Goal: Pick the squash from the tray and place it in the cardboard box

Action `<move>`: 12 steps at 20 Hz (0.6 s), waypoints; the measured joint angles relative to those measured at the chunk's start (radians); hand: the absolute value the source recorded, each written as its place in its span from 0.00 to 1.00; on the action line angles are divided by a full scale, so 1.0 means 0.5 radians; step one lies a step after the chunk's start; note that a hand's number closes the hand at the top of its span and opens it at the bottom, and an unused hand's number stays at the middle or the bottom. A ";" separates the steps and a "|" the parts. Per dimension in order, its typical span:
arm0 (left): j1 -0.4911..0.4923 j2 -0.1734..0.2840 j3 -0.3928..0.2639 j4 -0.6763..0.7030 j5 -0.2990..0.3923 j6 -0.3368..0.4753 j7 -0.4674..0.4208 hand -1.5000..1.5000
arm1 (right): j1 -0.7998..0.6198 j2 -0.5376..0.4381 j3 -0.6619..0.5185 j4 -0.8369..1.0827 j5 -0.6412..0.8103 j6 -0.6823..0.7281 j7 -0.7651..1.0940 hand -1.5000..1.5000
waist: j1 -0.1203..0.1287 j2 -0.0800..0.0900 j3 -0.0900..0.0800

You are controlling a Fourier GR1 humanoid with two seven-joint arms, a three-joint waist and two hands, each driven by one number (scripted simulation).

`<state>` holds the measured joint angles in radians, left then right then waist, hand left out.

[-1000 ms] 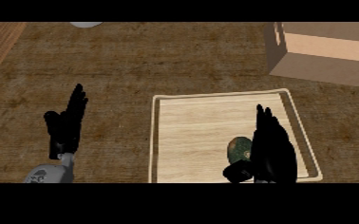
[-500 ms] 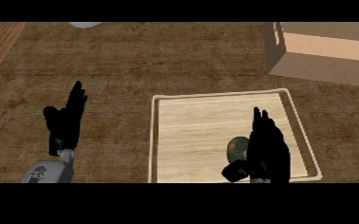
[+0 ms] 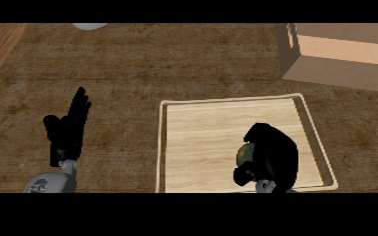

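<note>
head view, right hand (image 3: 272,155): fingers curled down over the squash (image 3: 244,155), thumb low at its near end, so the hand is closed round it; the hand hides most of it.
head view, squash: a dark green sliver shows at the hand's left edge, lying on the tray (image 3: 221,115) in its near right part; the visible strip runs near to far (the full long axis and which way it points cannot be told).
head view, left hand (image 3: 68,130): fingers straight and together, pointing away, thumb out to the side, holding nothing, over the counter (image 3: 170,60) left of the tray.
head view, cardboard box (image 3: 332,55): at the far right, close beyond the tray's far right corner.
</note>
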<state>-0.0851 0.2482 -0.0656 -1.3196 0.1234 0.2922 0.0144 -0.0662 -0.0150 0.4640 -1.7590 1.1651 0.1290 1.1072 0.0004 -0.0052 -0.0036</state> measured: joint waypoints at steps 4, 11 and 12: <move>-0.013 0.005 0.052 0.061 0.004 -0.052 -0.040 0.50 | -0.038 -0.025 0.003 -0.045 0.026 0.032 -0.050 1.00 | -0.002 0.005 0.003; -0.015 0.007 0.054 0.049 0.002 -0.058 -0.023 0.50 | 0.103 -0.598 0.109 -0.239 -0.383 0.327 -0.936 1.00 | -0.011 0.005 0.010; -0.014 0.001 0.055 0.050 0.004 -0.055 -0.022 0.50 | 0.126 -0.701 0.095 -0.272 -0.438 0.342 -1.079 1.00 | -0.017 0.005 0.011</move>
<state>-0.0922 0.2488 -0.0382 -1.2946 0.1253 0.2645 0.0032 -0.0034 -0.3653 0.5117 -1.8948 0.9462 0.3000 0.5675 -0.0080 -0.0027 0.0020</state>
